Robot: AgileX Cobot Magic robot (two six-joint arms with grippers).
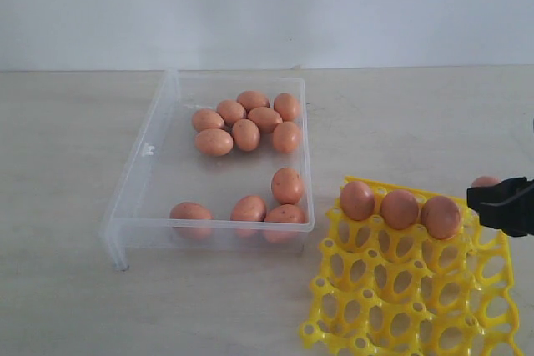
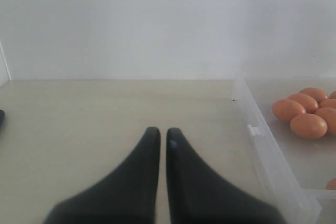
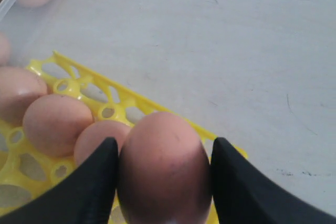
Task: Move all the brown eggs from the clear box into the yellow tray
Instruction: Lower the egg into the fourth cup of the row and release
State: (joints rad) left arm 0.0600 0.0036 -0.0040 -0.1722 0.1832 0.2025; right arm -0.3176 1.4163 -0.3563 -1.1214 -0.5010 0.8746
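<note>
Several brown eggs (image 1: 246, 134) lie in the clear box (image 1: 125, 206), one cluster at its far side and a few along the near wall. Three brown eggs (image 1: 400, 208) sit in the back row of the yellow tray (image 1: 400, 289). My right gripper (image 1: 501, 204) hovers at the tray's far right corner, shut on one more brown egg (image 3: 164, 166), which fills the span between the fingers of the right gripper (image 3: 165, 142). My left gripper (image 2: 163, 132) is shut on nothing, high over the table beside the box wall (image 2: 262, 145). It is outside the exterior view.
The pale table (image 1: 67, 147) runs back to a white wall (image 1: 267, 6). The tray (image 3: 121, 94) stands just right of the box's near corner, its front cups running past the lower edge of the exterior view.
</note>
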